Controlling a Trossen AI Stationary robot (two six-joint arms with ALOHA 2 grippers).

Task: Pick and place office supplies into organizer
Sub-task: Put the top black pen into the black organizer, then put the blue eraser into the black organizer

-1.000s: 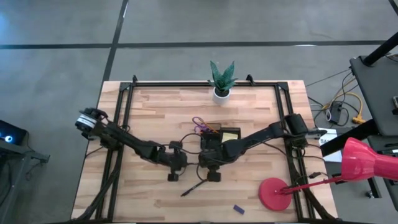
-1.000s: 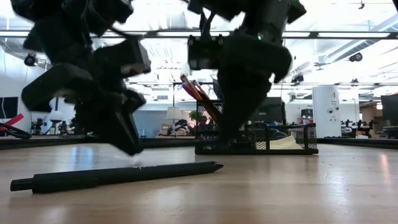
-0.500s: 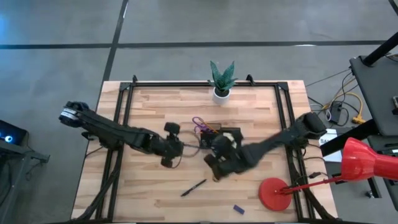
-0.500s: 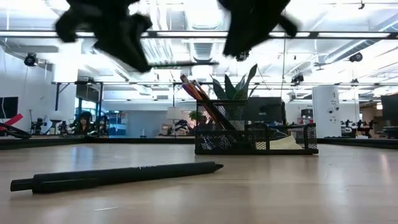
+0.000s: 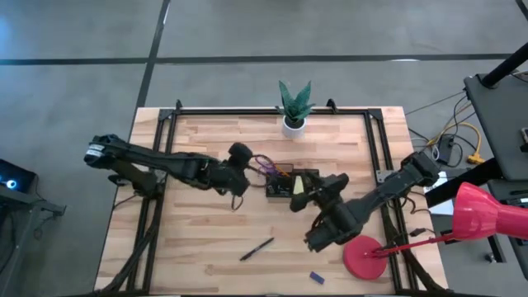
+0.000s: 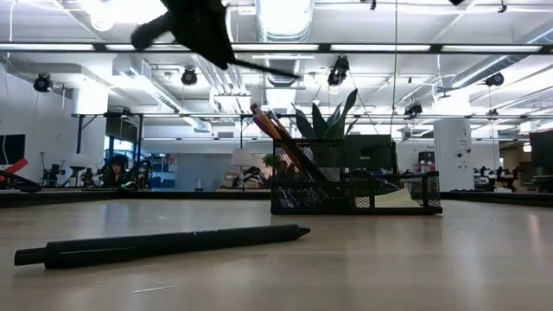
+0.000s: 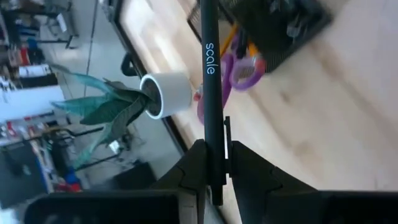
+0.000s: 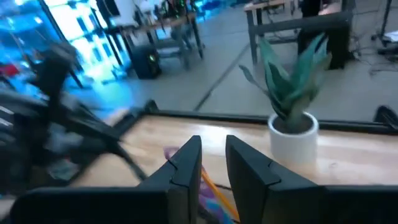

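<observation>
The left gripper (image 7: 214, 167) pinches a black pen (image 7: 210, 74) near the black organizer (image 5: 285, 186). Next it must tip the pen into a compartment. The right gripper (image 8: 211, 160) is empty, jaws slightly apart. Another pen (image 5: 257, 248) lies on the table (image 5: 190, 239).

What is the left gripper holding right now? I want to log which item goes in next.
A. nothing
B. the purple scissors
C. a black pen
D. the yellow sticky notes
C: in the left wrist view a black pen is pinched between the fingers of the left gripper, while the purple scissors sit by the black organizer.
</observation>
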